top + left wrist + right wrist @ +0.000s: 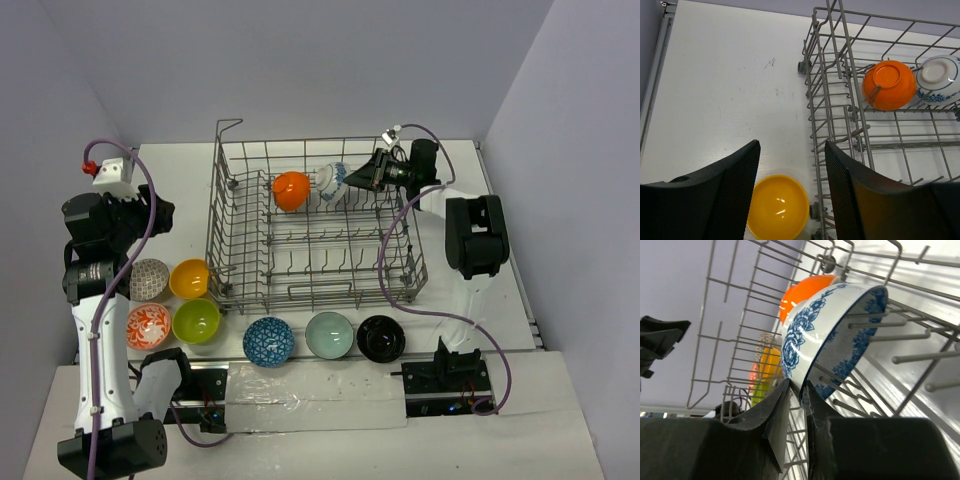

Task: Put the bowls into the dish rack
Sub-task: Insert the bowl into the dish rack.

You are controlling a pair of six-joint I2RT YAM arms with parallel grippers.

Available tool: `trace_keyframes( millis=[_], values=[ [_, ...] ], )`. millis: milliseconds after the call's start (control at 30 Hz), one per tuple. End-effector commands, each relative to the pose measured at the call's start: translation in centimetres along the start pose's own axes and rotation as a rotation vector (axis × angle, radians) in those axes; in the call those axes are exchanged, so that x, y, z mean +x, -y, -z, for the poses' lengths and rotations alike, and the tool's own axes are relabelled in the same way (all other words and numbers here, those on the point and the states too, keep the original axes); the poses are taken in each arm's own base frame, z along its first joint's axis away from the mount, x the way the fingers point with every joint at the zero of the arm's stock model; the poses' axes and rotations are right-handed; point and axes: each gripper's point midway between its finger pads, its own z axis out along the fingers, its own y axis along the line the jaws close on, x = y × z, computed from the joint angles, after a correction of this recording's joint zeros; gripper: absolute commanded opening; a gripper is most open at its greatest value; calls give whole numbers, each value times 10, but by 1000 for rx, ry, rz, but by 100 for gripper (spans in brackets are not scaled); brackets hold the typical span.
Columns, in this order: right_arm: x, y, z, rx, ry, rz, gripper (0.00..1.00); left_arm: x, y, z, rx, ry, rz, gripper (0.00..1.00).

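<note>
The white table carries the grey wire dish rack at its middle, and only two bowls are in it, both along the far row. The remaining seven sit on the table outside the rack's left and near sides, so the task looks to be early.

The right gripper reaches in over the rack's far right corner. Its jaws stand narrow, with the rim of the blue-and-white bowl caught between them. That bowl is tipped on edge among the upright tines, just beside the orange bowl, which also leans on edge.

The left gripper hangs part open and empty over the bare table behind the yellow bowl, which sits just outside the rack's left wall.

Still on the table are:
- the white-patterned bowl
- the red-and-white bowl
- the lime green bowl
- the blue-patterned bowl
- the pale teal bowl
- the black bowl

The main risk lies in the release. If the rim is not seated between two tines, the blue-and-white bowl may roll, flop flat or knock the orange bowl over. A finger pulled back at a slant could drag the rim along or catch a wire. The right arm's purple cable drapes across the rack's right side and might snag there.
</note>
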Motion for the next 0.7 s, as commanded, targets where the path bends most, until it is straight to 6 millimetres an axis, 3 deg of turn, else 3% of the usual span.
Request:
trace_keyframes(
  millis=[0, 233, 667],
  values=[
    [-23, -3, 10, 81, 36, 98, 23, -10, 4, 4, 19, 49, -8, 60],
    [-29, -11, 15, 116, 44, 153, 37, -11, 7, 4, 32, 48, -6, 60],
    [-39, -16, 27, 180, 67, 194, 46, -13, 9, 8, 37, 58, -7, 60]
  ],
)
